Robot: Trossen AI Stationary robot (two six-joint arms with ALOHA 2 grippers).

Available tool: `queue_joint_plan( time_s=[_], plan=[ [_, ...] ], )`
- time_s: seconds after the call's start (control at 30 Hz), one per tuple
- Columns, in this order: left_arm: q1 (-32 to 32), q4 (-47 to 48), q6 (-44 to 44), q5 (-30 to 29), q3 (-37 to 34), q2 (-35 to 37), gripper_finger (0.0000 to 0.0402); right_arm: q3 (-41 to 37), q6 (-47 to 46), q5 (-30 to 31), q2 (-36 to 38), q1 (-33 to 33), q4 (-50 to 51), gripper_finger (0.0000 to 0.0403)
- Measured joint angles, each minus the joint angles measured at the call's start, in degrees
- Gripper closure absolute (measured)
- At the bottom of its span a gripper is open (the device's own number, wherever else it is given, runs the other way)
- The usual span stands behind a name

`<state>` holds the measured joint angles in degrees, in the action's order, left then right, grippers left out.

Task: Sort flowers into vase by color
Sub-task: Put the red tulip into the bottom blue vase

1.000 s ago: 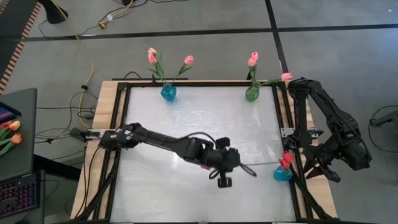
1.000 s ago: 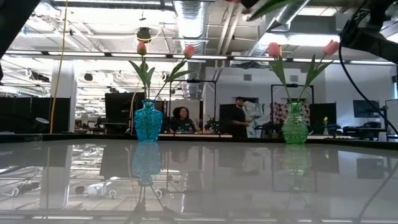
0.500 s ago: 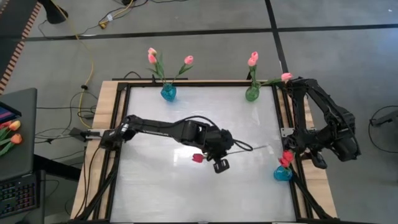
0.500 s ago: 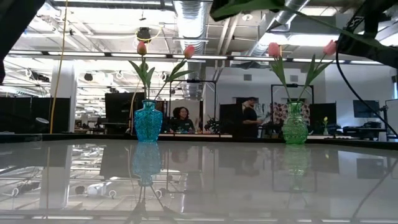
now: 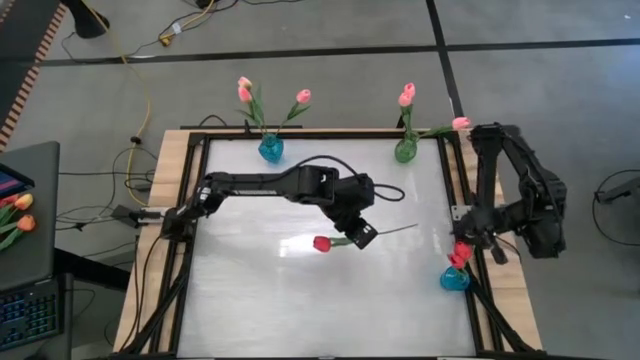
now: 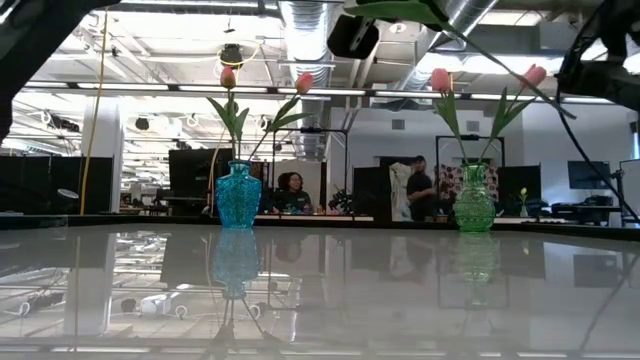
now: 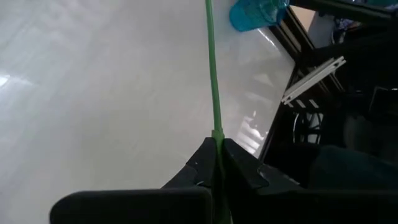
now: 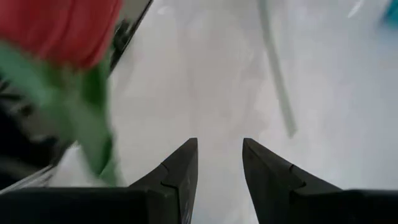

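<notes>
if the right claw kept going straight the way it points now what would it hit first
Probably nothing but the bare white table: the open right claw aims at it, between the red tulip and a green stem. Depth is unclear.

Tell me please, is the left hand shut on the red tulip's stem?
Yes: the left hand pinches the red tulip by its stem.

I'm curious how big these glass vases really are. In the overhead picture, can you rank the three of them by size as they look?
Largest to smallest in the high view:
1. Light-blue glass vase at the right edge, holding red tulips, slightly largest.
2. Teal glass vase and green glass vase at the far edge look alike; I can't rank them.
</notes>
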<state>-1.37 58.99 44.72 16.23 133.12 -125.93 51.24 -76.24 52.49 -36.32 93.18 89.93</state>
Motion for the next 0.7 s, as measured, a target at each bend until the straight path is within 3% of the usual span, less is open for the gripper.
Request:
queue_joint_plan(
  time_s=[0.17,0.47,0.7],
  plan=[
    [0.94,-1.86,0.79,0.91,-0.02,0.00,0.0400,-0.02,8.99,7.29,0.02,-6.66,-0.09,0.0251],
    [2.46,-7.03,3.06,-0.98,-0.04,0.00,0.0400,-0.04,17.02,9.11,0.02,-18.77,-2.16,0.0224],
    [3.63,-9.07,6.57,-0.90,-0.07,-0.65,0.0400,-0.04,38.78,7.65,-0.64,-26.31,-13.34,0.0163]
  ],
)
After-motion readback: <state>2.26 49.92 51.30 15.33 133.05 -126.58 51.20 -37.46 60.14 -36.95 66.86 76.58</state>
